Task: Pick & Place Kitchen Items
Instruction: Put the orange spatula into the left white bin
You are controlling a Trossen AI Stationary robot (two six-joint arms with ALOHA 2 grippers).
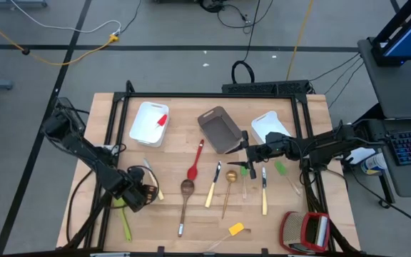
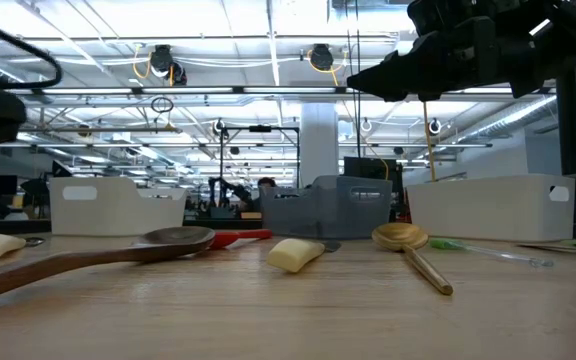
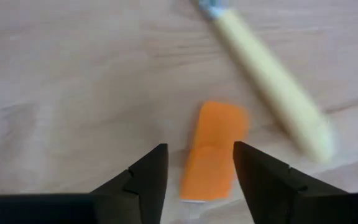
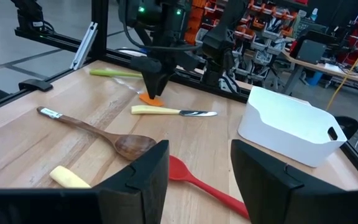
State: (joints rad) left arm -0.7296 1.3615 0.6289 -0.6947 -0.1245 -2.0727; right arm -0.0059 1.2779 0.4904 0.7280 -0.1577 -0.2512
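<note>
While the left gripper (image 3: 196, 167) hung low at the table's (image 1: 291, 207) left front, fingers spread astride an orange piece (image 3: 214, 149) beside a pale-handled knife (image 3: 272, 81), the right gripper (image 1: 246, 153) hovered open, empty, above the green utensil (image 1: 246, 170).

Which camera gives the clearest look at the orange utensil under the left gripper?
The left wrist view: the orange utensil is in plain sight, lying on the wood between the open fingers of the left gripper. The right wrist view shows only an orange edge under that gripper. The high view hides it behind the gripper, and the low view does not show it.
</note>
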